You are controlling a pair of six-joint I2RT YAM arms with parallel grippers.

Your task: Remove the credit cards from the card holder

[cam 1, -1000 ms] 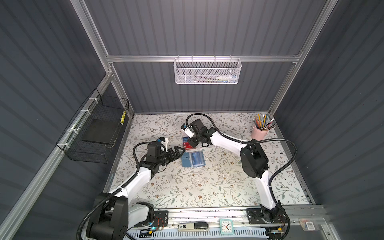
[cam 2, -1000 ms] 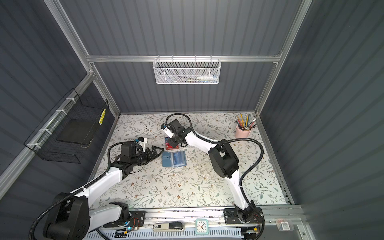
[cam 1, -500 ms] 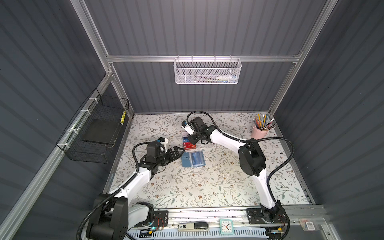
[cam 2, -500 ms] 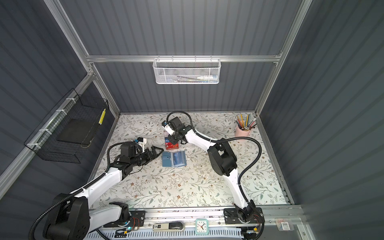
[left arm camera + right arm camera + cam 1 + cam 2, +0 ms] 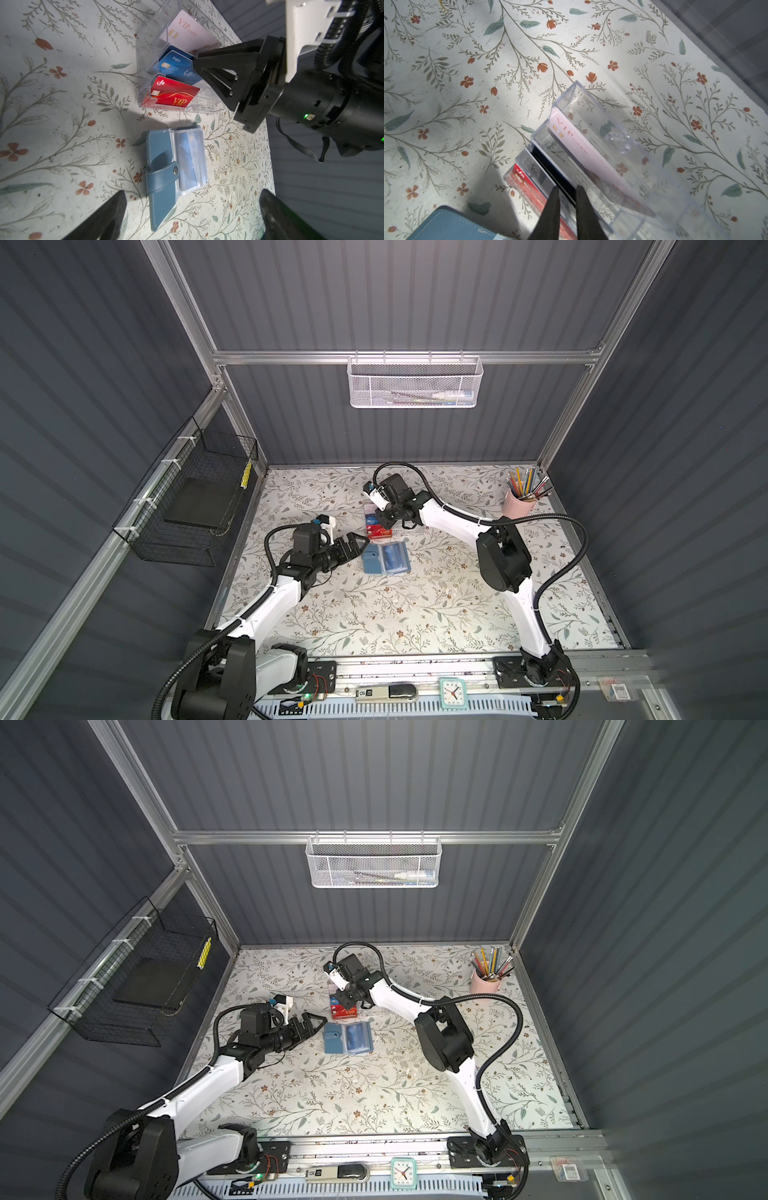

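In both top views the card holder (image 5: 373, 559) lies open mid-surface, with the left end effector (image 5: 358, 548) spread wide just left of it. Left wrist view: one credit card (image 5: 188, 158) is in its sleeve, and the right end effector (image 5: 196, 62) is at the credit cards (image 5: 176, 66) in the acrylic box (image 5: 204, 99). Right wrist view: its jaws are almost together; I cannot tell if they pinch. If it rises so, it may drag a card out.

Slate-blue card holder (image 5: 161, 176) lying open and flat near the middle of the floral tabletop (image 5: 62, 108), snap strap across its cover, blue credit card (image 5: 188, 158) in clear sleeve, other credit cards (image 5: 176, 65) leaning in the clear box (image 5: 138, 62) beside it.
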